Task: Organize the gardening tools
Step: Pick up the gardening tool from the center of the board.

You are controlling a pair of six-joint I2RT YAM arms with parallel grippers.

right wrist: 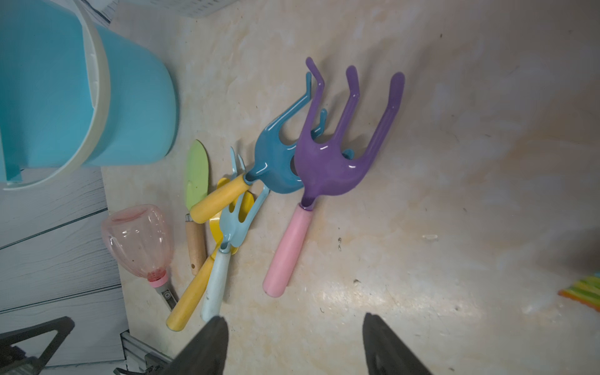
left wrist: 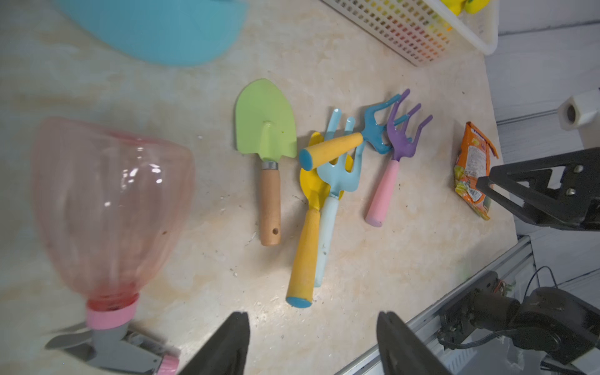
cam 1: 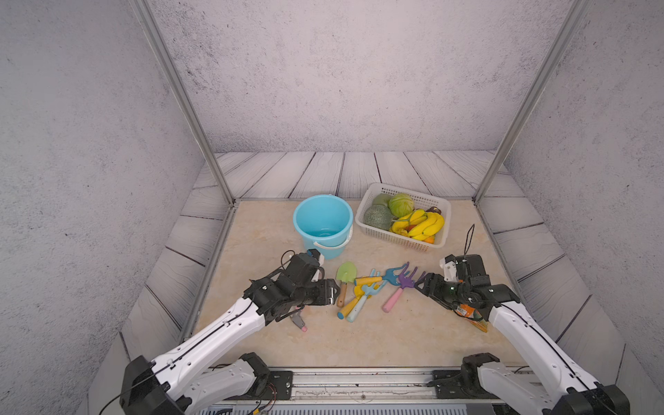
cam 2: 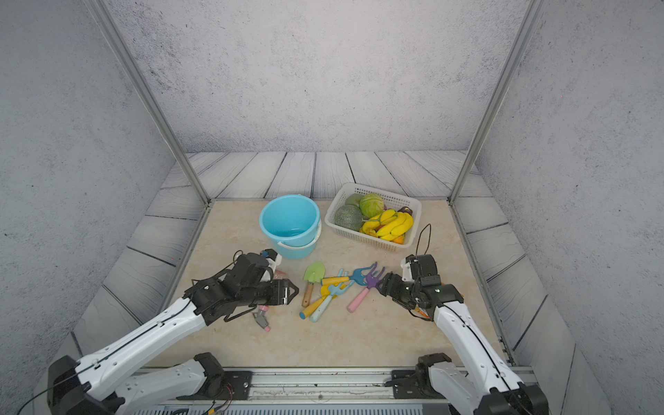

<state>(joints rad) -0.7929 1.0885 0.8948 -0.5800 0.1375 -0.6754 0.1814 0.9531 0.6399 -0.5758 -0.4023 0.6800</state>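
In both top views the left arm covers most of the pink spray bottle [cam 1: 299, 321]. Only its grey trigger and pink nozzle tip show, left of centre in the lower half of the frame. The right arm likewise hides part of an orange snack packet [cam 1: 469, 312] at lower right. In the left wrist view the bottle is blurred and the light-blue bucket [left wrist: 156, 32] is cut off by the frame edge.

The bottle is ribbed, translucent plastic and lies on its side. The tools are glossy, with stubby handles:
- a green trowel [cam 1: 346, 273] on bare wood
- a yellow trowel [cam 1: 347, 308] with a blue-capped yellow handle
- a pale blue fork [cam 1: 370, 289]
- a blue rake [cam 1: 393, 275] on a yellow handle
- a purple rake [cam 1: 407, 282] on a pink handle

They lie in a loose heap on the marbled beige table [cam 1: 395, 341], just below the centre of the frame. The fork lies over the yellow trowel, and the blue rake's handle crosses the fork's tines.

The left gripper [left wrist: 313, 319] stands parted and empty, just left of the heap beside the green trowel's handle. The right gripper [right wrist: 293, 319] is also parted and empty, at the heap's right edge by the purple rake's tines. Whether it touches them cannot be told.
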